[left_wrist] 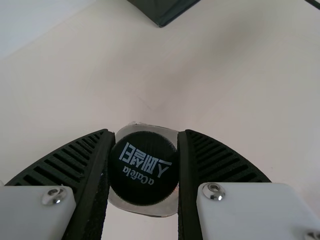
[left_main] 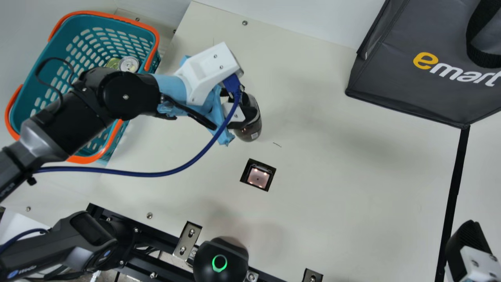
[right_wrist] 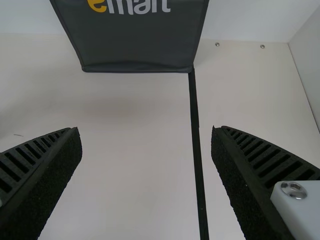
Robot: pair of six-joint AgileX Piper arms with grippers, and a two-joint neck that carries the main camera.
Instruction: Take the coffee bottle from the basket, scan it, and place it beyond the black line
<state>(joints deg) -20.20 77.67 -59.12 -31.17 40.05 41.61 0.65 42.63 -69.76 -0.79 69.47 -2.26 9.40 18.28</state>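
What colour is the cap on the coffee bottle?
The cap is black with white lettering, seen best in the left wrist view.

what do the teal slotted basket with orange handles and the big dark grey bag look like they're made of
The teal slotted basket with orange handles looks like smooth, slightly glossy plastic, given its moulded openings. The big dark grey bag seems to be matte fabric, perhaps coated, judging by its seamed edges and the webbing-like black strap.

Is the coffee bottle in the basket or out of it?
Out. The coffee bottle is gripped in the left pincer, off to one side of the basket.
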